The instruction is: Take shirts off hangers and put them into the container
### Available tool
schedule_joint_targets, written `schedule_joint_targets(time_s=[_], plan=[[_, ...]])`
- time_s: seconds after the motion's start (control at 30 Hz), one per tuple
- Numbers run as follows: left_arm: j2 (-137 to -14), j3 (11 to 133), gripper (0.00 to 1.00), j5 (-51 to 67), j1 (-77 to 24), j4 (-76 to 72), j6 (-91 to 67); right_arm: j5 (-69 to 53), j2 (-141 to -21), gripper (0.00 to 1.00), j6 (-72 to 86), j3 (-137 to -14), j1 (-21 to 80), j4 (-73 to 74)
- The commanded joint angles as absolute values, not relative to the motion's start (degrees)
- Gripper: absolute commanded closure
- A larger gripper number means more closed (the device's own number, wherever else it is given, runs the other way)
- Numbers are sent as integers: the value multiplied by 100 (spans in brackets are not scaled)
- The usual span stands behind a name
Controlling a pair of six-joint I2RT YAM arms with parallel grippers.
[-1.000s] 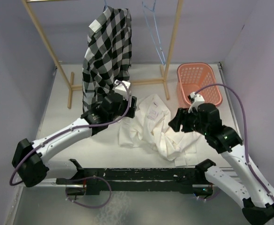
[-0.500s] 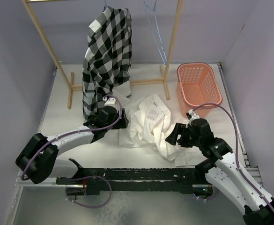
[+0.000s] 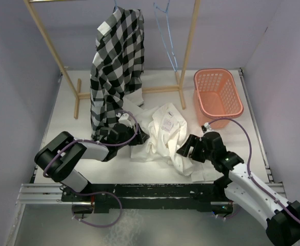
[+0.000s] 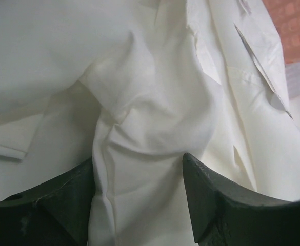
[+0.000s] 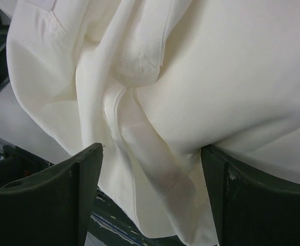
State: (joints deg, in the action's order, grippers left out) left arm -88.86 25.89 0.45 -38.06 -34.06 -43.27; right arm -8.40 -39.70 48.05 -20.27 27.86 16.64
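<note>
White tabletop: crumpled white fabric shirt looks soft, floppy, I'd pinch a thick fold; left gripper and right gripper both agape.

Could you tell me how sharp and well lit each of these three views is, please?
Top external view: evenly lit, sharp, shadows soft. Left wrist view: the white shirt fills the frame, slightly soft; the dark left fingers show little detail; the container is a blurred pink patch. Right wrist view: shirt bright, nearly washed out at right; the right fingers underexposed.
</note>
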Motion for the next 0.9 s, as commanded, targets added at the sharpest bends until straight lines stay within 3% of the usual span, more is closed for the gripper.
schedule_joint_targets(time_s=[0.0, 0.3, 0.87], plan=[[-9174, 2111, 33, 859, -3893, -5008, -4708, -701, -4353, 20, 5049, -1990, 2812, 271], [-9349, 2452, 35, 1466, -4636, -5734, -4160, -1078, -5752, 19, 4892, -2516, 2821, -1309], [-9232, 2767, 37, 1291, -5361, -5126, -3332, -1289, -8182, 19, 4125, -4149, 3343, -1133]])
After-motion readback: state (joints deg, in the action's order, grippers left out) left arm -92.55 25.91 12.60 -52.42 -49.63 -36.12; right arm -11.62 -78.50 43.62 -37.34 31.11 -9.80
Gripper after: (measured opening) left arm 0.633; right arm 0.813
